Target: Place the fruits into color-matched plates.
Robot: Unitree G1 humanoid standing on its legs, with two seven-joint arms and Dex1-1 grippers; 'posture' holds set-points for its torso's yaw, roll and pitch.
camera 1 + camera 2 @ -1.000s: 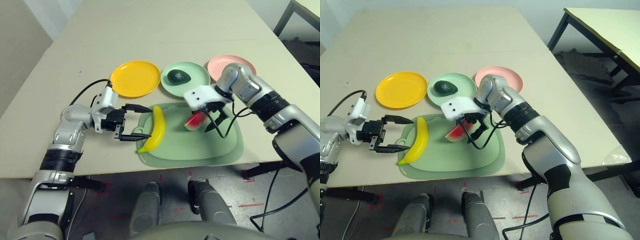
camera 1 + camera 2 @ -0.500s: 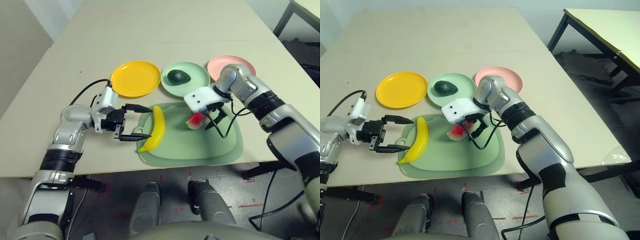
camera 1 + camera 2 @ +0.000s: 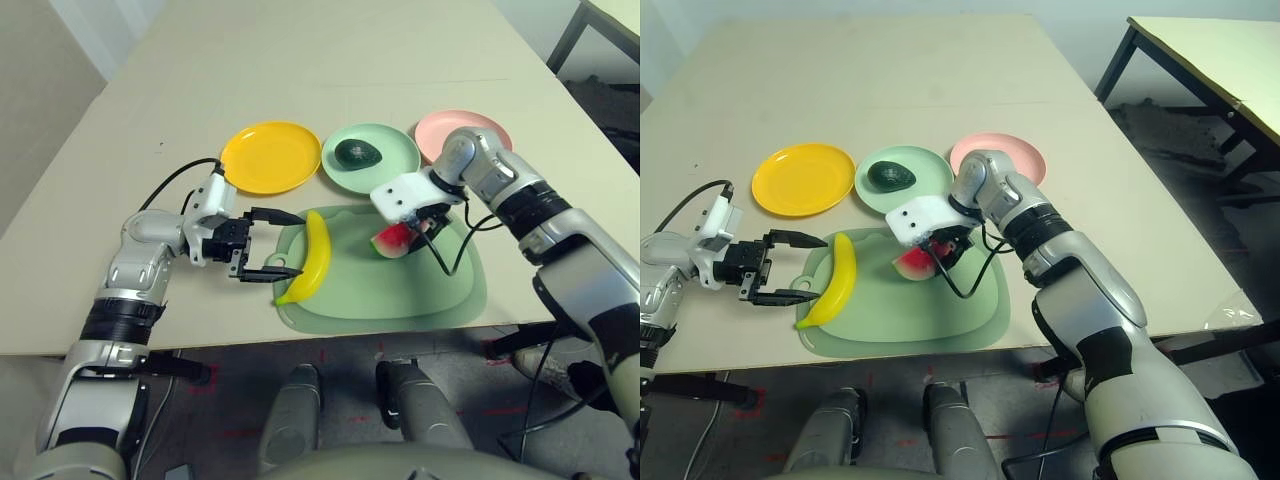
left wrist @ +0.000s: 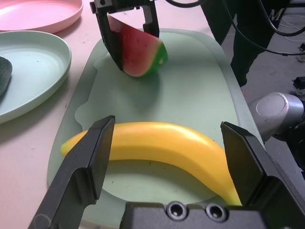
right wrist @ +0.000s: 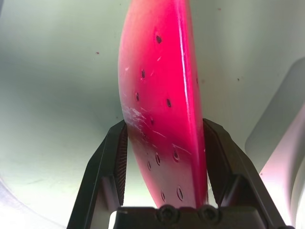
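The red watermelon wedge [image 3: 393, 240] stands on the pale green cutting mat [image 3: 400, 290], and my right gripper [image 3: 418, 228] is shut on it, one finger [image 5: 107, 162] pressed to each flat side. The yellow banana [image 3: 312, 258] lies along the mat's left part. My left gripper [image 3: 293, 243] is open, level with the table, its fingers beside the banana without touching it. The dark green avocado [image 3: 357, 152] lies in the mint green plate [image 3: 395, 150]. The yellow-orange plate [image 3: 270, 157] and the pink plate [image 3: 445, 128] hold nothing.
The three plates stand in a row just beyond the mat, yellow on the left, green in the middle, pink on the right. My right forearm reaches over the pink plate. A black cable hangs from the right wrist across the mat. Another table [image 3: 1210, 60] stands far right.
My right gripper's fingers have closed in from wide open onto the watermelon wedge. The left arm and the banana have not moved.
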